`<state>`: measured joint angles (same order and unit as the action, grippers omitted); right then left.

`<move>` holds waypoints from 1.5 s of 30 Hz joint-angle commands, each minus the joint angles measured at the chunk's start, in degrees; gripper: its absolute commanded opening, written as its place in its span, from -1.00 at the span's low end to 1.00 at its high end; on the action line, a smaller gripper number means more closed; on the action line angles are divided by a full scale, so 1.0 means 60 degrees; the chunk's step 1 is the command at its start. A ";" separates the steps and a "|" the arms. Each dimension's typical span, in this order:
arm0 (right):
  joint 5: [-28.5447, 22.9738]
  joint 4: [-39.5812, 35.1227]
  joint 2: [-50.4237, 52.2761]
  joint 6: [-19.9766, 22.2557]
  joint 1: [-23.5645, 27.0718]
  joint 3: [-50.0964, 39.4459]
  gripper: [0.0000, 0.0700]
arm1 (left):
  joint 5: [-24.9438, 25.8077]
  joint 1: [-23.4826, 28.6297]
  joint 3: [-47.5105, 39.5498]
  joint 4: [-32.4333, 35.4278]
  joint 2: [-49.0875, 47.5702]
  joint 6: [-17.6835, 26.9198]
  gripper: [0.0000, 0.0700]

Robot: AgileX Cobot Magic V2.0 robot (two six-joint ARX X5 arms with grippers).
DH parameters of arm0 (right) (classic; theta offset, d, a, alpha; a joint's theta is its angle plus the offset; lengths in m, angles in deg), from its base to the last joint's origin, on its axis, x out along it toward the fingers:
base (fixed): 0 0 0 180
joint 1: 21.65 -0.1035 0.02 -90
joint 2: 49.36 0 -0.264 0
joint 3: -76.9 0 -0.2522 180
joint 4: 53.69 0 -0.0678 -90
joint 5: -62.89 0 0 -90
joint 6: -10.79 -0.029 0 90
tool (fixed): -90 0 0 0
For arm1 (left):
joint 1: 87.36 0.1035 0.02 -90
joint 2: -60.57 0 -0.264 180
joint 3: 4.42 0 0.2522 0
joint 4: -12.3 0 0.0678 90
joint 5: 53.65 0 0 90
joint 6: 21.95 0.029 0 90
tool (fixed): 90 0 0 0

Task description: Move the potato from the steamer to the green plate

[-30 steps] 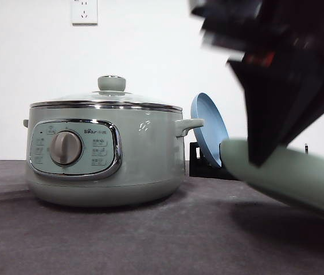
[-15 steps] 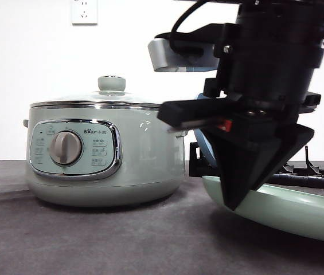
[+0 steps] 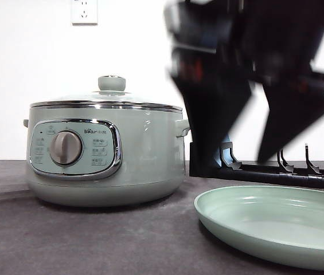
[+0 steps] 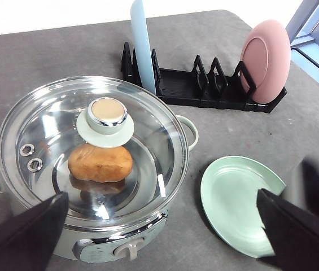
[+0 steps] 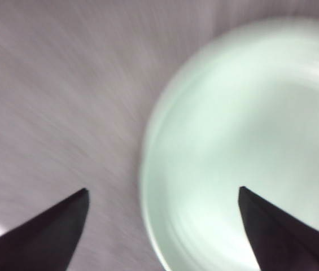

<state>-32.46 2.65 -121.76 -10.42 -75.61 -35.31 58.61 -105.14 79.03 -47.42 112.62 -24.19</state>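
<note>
The green plate (image 3: 276, 229) lies flat just right of the lidded steamer (image 3: 105, 154), potato (image 4: 100, 162) inside. Right gripper (image 3: 236, 154) hangs spread above the plate's near rim; left gripper (image 4: 159, 231) spread too.

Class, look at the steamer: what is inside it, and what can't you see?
Through the glass lid of the steamer, the left wrist view shows one potato lying on the shiny bottom. The lid knob covers the potato's far edge and part of the floor.
</note>
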 commanded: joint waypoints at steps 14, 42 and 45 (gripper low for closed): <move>0.2385 0.0757 0.3173 0.2085 0.4254 0.0572 0.94 | 0.0025 -0.0177 0.0204 0.0080 0.0063 0.0131 1.00; 0.4959 0.1336 0.7052 0.2051 0.5862 0.0572 1.00 | 0.0016 -0.0369 0.0731 -0.0633 0.1057 0.0370 1.00; 0.4962 0.1342 0.7049 0.2028 0.5862 0.0572 1.00 | -0.0019 -0.0432 0.1364 -0.1008 0.1796 0.0379 1.00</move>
<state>-2.82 10.94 -79.36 2.45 -40.31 -32.80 58.59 -107.34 85.11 -53.59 121.95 -22.80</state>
